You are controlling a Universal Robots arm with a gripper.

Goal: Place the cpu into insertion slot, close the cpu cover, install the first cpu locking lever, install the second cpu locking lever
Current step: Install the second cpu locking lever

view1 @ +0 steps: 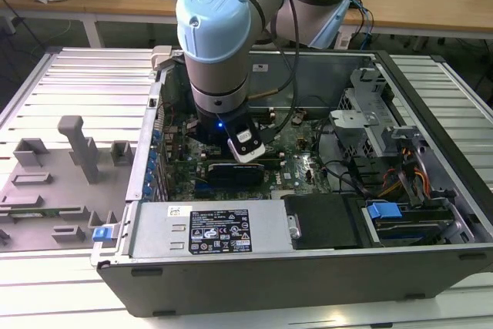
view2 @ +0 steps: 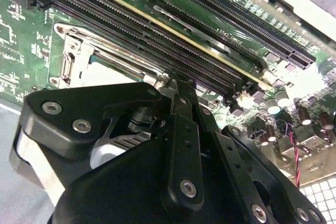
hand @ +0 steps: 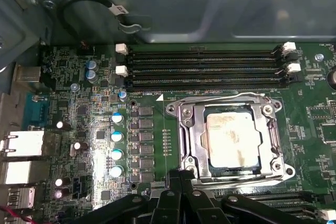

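In the first wrist view the cpu [hand: 233,137], a pale square chip with a smudged metal top, lies in the insertion slot [hand: 203,153]. The cpu cover [hand: 185,121], a silver frame, lies flat around it, and the chip shows through its window. My gripper [hand: 181,181] is shut, its black fingertips together at the edge of the cover, with nothing visible between them. The second wrist view shows the same gripper [view2: 176,85] beside the cpu cover [view2: 79,59]. I cannot tell how the locking levers stand. In the exterior view the arm's wrist [view1: 219,113] hangs over the motherboard.
Several long black memory slots [hand: 205,66] run beside the socket, and a row of capacitors [hand: 116,145] stands on its other side. The open computer case [view1: 308,267] walls in the board. Its power supply [view1: 208,229] and drive cage [view1: 370,125] stand close by.
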